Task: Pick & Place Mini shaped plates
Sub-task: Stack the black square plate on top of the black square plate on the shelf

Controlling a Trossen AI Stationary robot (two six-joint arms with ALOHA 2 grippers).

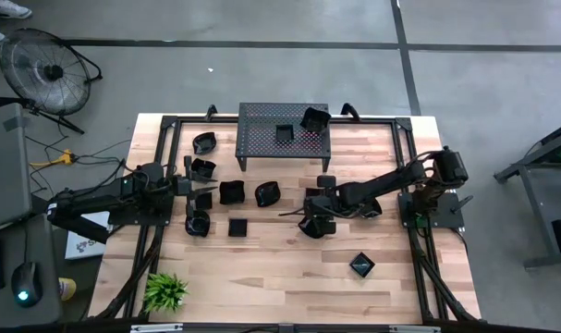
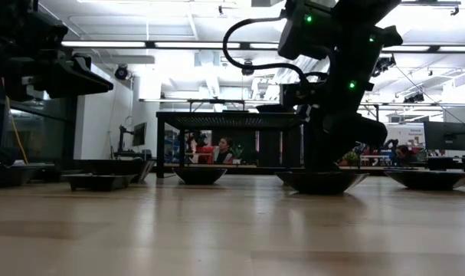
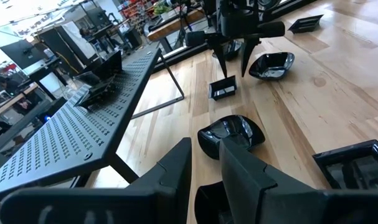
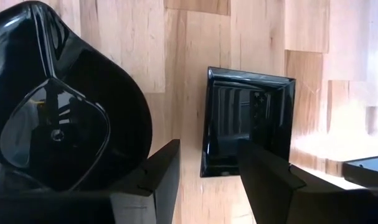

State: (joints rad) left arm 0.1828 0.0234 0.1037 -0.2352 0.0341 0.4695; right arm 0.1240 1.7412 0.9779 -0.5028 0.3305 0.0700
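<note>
Right gripper [image 1: 314, 225] released, poised over the surface [image 1: 289, 268], square plate [image 4: 248, 121] just beyond its fingertips, lobed plate [image 4: 58, 106] beside, left gripper [image 1: 189, 185] at nine o'clock, grip unclear

Glossy black mini shaped plates [image 1: 232, 192], square, round or lobed with raised rims, lie scattered across the wooden worktop [image 1: 262, 268]; two apparently rest on the perforated stand [image 1: 262, 125].

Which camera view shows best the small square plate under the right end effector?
The right wrist view: the square plate fills the middle, rim and inside clear, just beyond the open right end effector. In the high view the arm mostly covers that spot. The low view and left wrist view show plates there, but I cannot single it out.
</note>
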